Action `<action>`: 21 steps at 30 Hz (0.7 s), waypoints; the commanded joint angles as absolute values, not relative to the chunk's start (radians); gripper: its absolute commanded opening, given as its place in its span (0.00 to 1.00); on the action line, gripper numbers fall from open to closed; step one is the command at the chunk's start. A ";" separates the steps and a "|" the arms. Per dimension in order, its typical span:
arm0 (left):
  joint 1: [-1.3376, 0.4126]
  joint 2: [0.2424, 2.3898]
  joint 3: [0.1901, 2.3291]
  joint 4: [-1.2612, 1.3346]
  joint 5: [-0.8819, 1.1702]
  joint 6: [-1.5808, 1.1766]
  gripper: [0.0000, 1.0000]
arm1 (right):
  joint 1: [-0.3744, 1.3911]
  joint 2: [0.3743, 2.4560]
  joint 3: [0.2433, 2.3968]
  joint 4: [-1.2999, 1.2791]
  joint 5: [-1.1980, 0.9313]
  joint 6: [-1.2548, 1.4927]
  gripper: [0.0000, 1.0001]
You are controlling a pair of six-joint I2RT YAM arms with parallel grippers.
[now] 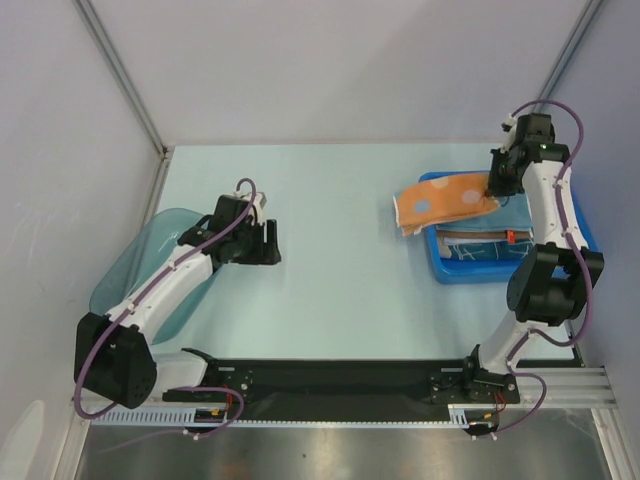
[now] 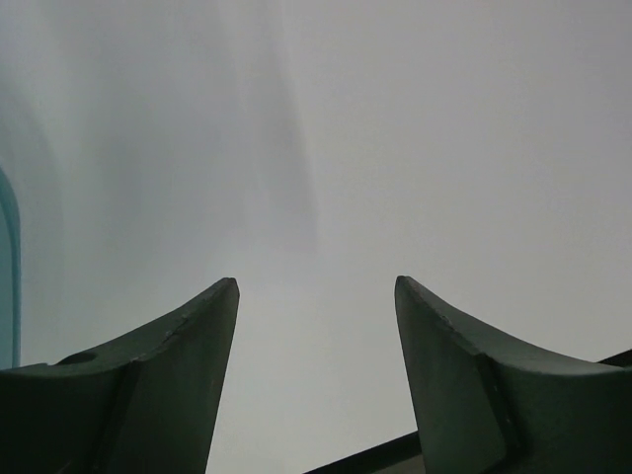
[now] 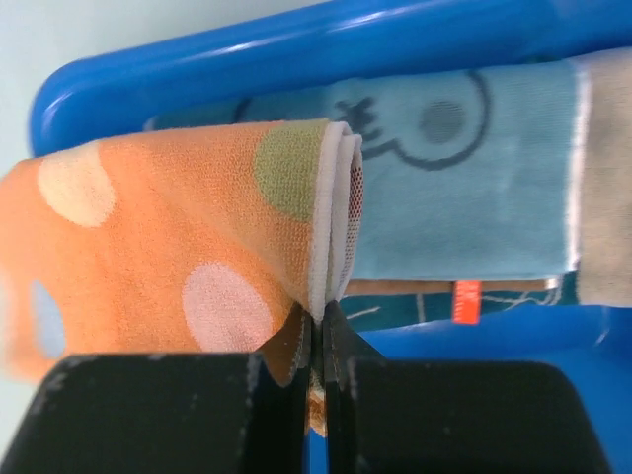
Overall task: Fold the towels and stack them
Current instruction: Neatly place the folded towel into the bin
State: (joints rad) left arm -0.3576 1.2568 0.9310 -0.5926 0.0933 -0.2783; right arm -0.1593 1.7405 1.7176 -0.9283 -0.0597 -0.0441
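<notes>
right gripper (image 3: pixel 318 316): jaws pressed together on a folded edge of the orange towel, with white hem layers squeezed between the fingertips.
orange towel (image 1: pixel 445 200): orange with pale, green and blue dots. It is lifted at its right end by the right gripper, and it hangs across the left rim of the blue bin with its left end out over the worktop.
blue bin (image 1: pixel 450 272): stands on the right side of the worktop, beside the right arm, with more towels lying inside it.
teal-blue towel (image 3: pixel 464 188): lies flat in the bin just behind the pinched orange fold, with a dark line drawing printed on it. A small orange-red tag (image 3: pixel 467 301) shows at its near edge, over another cloth I cannot make out.
left gripper (image 2: pixel 316 286): fingers wide apart with nothing between them, pointing across bare worktop and well apart from the bin.
translucent teal tub (image 1: pixel 140 260): sits at the left edge of the worktop, under and beside the left arm. Only a sliver of its rim shows in the left wrist view.
worktop (image 1: pixel 340 290): pale blue-green and bare between the two arms.
</notes>
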 commanded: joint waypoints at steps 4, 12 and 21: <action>-0.356 1.255 1.018 -0.589 0.172 -0.252 0.72 | -0.259 1.778 1.792 -0.928 -0.097 -0.113 0.00; -0.356 1.266 1.094 -0.609 0.238 -0.259 0.73 | -0.337 1.865 1.829 -0.870 -0.123 -0.123 0.00; -0.356 1.272 1.175 -0.637 0.222 -0.244 0.73 | -0.367 1.977 1.882 -0.813 -0.058 -0.103 0.33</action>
